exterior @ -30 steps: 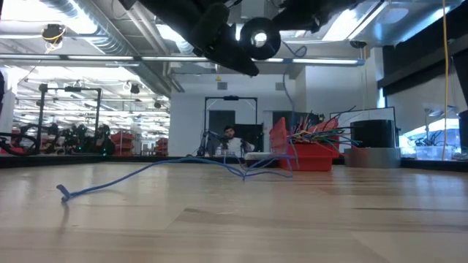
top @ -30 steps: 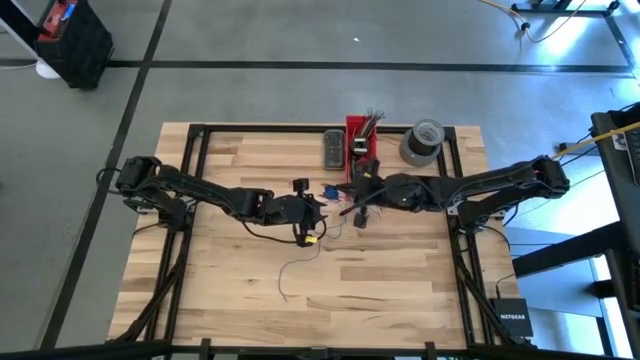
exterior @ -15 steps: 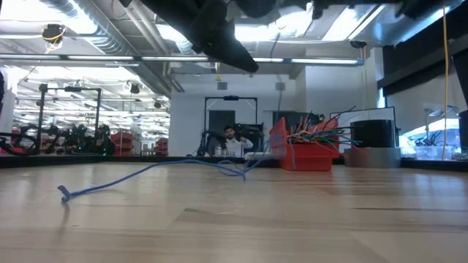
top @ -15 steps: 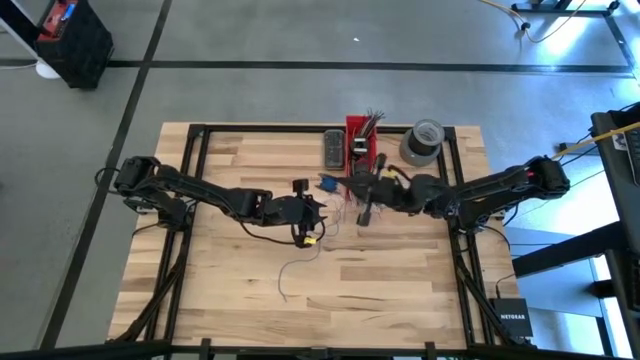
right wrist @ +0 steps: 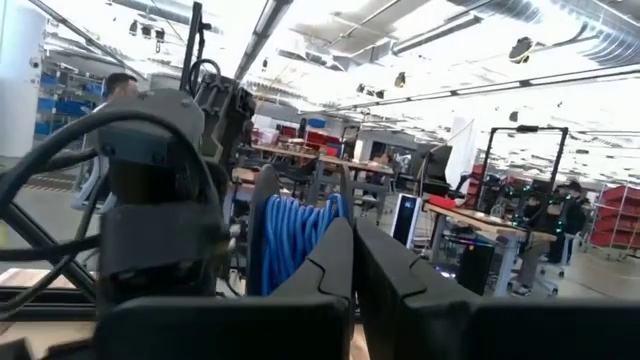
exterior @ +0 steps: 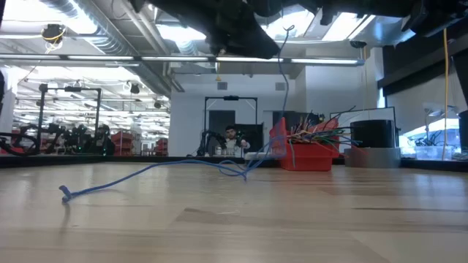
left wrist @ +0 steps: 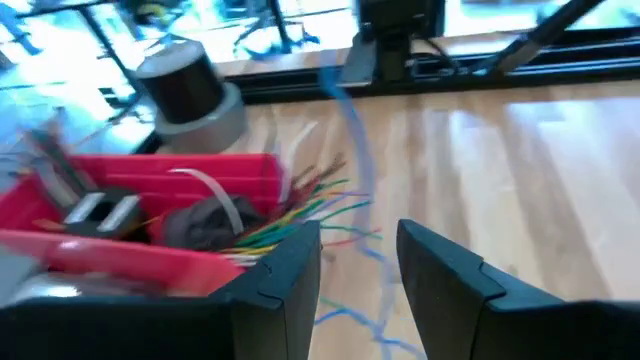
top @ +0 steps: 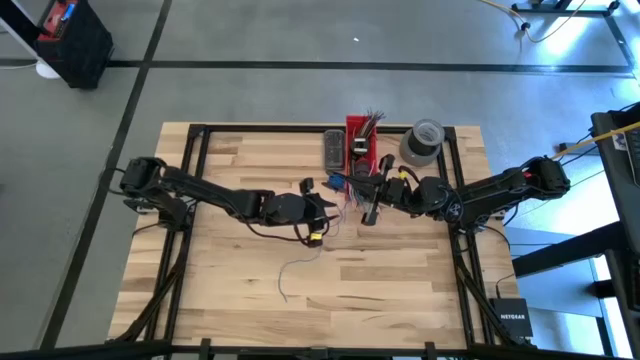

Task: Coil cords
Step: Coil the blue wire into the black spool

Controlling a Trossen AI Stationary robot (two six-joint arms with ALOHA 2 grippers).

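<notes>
Blue cord (exterior: 157, 169) trailing on table, rising to raised right tool (top: 338, 183)

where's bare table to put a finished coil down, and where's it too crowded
Free: the near half of the table, bordered by the loose thin cord on its left side, and the far left corner. Crowded: the far middle, where the red bin, tape roll, blue cord and both claws, left and right, cluster.
</notes>
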